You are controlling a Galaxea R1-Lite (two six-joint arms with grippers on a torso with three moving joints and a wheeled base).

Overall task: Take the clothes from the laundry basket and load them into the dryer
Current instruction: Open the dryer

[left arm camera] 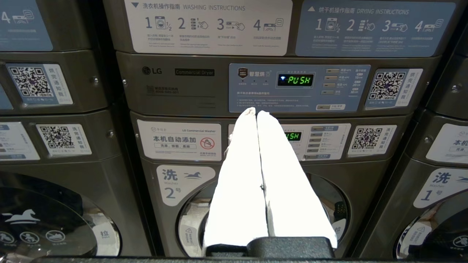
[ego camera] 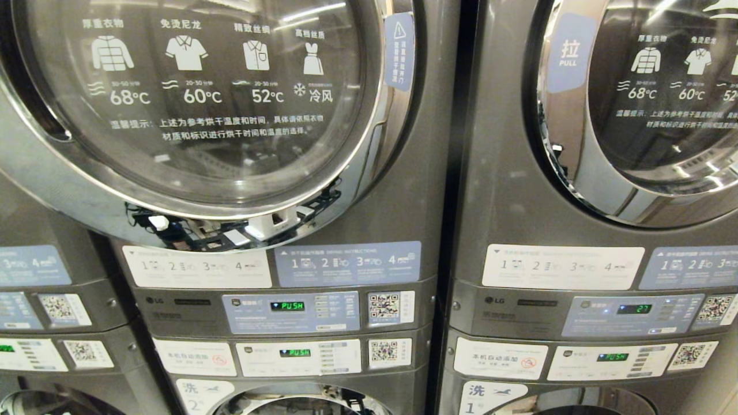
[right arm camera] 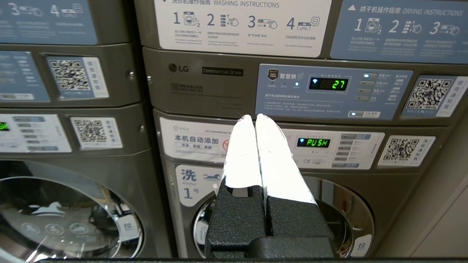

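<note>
grey metal stacked dryer (ego camera: 288, 144) with its round glass door closed is seen at twelve o'clock; left end effector (left arm camera: 256, 113) and right end effector (right arm camera: 253, 117) are held pressed together, empty.

Serving as base: middle washer (ego camera: 300, 357), grey, control strip uppermost. Stacked directly on it, touching along a level seam: middle dryer (ego camera: 426, 202), round glass door shut. Just right of middle dryer: right dryer (ego camera: 501, 202), likewise seated on right washer (ego camera: 501, 360). Left of middle dryer, partly seen: left dryer (ego camera: 46, 300) atop left washer (ego camera: 34, 354).
</note>
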